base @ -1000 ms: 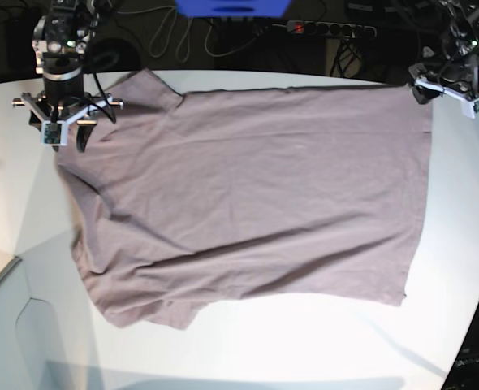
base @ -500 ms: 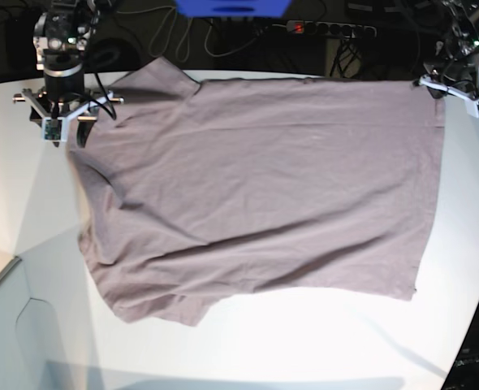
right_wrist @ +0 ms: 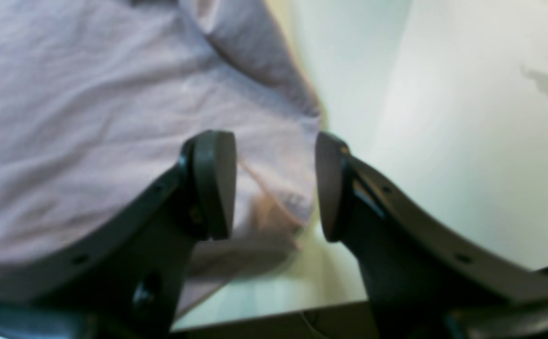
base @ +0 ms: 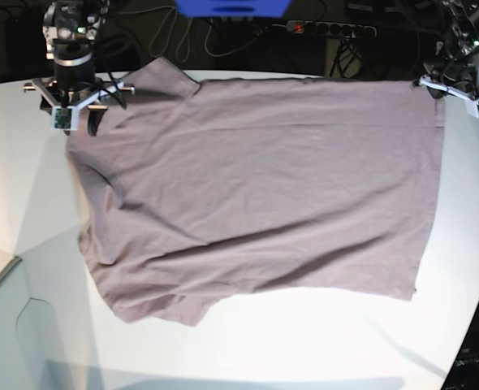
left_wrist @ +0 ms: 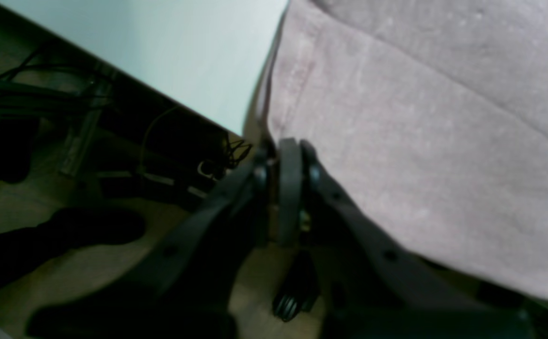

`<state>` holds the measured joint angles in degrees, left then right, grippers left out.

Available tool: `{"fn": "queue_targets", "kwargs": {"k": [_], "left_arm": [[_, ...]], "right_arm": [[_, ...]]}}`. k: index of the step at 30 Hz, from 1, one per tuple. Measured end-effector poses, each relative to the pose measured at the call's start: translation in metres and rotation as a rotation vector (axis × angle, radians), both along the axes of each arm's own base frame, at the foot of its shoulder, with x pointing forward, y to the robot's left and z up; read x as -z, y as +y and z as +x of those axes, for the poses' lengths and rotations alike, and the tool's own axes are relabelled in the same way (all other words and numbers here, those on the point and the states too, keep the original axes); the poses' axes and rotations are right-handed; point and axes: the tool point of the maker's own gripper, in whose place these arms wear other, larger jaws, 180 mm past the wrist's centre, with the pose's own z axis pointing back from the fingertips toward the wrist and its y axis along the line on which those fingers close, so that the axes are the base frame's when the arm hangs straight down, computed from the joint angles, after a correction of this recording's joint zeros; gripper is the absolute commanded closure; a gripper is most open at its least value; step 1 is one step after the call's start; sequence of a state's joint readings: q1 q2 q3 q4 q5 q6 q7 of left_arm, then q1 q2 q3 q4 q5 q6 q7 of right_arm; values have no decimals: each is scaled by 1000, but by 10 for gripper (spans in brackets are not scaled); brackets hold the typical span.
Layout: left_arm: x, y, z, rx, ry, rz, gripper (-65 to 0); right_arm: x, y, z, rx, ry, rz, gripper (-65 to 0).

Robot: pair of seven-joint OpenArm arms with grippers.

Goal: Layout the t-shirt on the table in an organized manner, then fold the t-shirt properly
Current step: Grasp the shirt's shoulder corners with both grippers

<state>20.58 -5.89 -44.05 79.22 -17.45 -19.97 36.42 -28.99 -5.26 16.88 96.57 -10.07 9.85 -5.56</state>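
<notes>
mauve, one t-shirt on one table; left claw clenched on its corner, right claw released.

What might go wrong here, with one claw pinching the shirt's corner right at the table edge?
1. The left gripper has its fingers shut on the t-shirt corner at the far edge of the table; a pull outward could drag fabric over the edge.
2. The right gripper is open above the sleeve end, holding nothing, so that side may slide or bunch if the cloth is pulled.
3. Creases near the lower sleeve could get folded in.
</notes>
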Motion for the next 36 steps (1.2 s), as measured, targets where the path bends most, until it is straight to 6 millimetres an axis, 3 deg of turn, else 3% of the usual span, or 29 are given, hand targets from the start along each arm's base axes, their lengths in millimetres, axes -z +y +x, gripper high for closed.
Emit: {"fn": "queue_targets", "kwargs": {"k": [5, 11, 14, 24, 30, 36], "left_arm": [[0, 0, 1, 0, -1, 0, 0], [0, 0, 1, 0, 1, 0, 0], [0, 0, 1, 0, 2, 0, 0], [0, 0, 1, 0, 1, 0, 0], [0, 0, 1, 0, 1, 0, 0], [0, 0, 1, 1, 1, -1, 0]], "right_arm": [[12, 23, -7, -49, 38, 37, -282], [12, 21, -7, -45, 35, 34, -331], [22, 21, -13, -44, 66, 39, -346], [28, 21, -17, -43, 84, 44, -347], [33, 3, -25, -1, 105, 26, -348], [43, 8, -31, -4, 132, 40, -348]]}}
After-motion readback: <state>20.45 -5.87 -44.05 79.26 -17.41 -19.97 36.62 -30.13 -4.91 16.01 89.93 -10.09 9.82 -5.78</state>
